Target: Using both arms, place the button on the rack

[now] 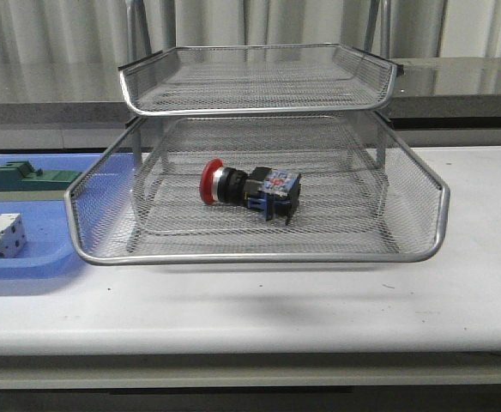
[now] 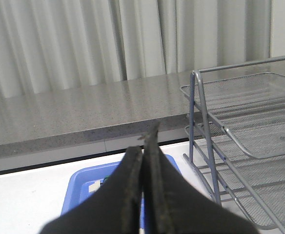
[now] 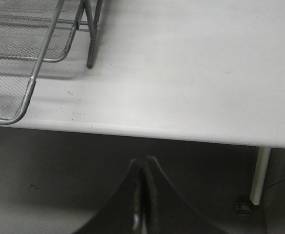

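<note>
Judging that the button (image 1: 249, 189) already lay in the pulled-out middle tray of the rack (image 1: 259, 257), I took the step in hand to be sliding that tray home, best done with a slow, level push on its front rim so the button would not roll. My left tool (image 2: 143, 146) and right tool (image 3: 143, 168) were both pressed together, holding nothing, and both sat well clear of the rack. The button lay on its side well away from either tool, its long axis along the tray's front rim, the red cap toward my left tool's side and the black-and-blue body toward my right.
</note>
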### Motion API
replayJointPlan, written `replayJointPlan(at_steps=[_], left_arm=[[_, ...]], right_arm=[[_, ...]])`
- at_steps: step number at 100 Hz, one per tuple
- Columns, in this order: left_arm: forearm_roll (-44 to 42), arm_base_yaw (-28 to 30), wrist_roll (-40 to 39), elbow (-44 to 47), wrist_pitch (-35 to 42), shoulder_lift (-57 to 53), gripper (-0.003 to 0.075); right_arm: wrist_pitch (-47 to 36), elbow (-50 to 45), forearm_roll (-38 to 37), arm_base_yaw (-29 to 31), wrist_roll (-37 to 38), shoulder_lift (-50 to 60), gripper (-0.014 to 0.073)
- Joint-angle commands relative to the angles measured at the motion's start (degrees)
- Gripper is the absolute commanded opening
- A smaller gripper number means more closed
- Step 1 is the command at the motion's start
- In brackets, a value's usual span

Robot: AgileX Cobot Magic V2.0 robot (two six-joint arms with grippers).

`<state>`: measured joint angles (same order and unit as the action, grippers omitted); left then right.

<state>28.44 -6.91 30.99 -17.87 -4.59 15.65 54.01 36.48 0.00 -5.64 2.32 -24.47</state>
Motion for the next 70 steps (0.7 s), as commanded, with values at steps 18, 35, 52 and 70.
replayJointPlan(at_steps=[18, 35, 52, 70], left_arm=[[0.7, 0.2, -0.6, -1.7, 4.6, 0.3, -0.002], [0.7, 0.2, -0.6, -1.7, 4.6, 0.3, -0.002], [0.7, 0.2, -0.6, -1.7, 4.6, 0.3, -0.002], [0.7, 0.2, -0.6, -1.7, 4.6, 0.3, -0.002]], right_arm=[[-4.4, 1.9, -0.6, 0.1, -0.2, -0.2, -0.0068], [-7.8, 1.9, 0.0, 0.1, -0.2, -0.2, -0.0068], [-9.3, 1.9, 0.7, 0.1, -0.2, -0.2, -0.0068], [-12.2, 1.9, 3.2, 0.1, -0.2, -0.7, -0.0068]])
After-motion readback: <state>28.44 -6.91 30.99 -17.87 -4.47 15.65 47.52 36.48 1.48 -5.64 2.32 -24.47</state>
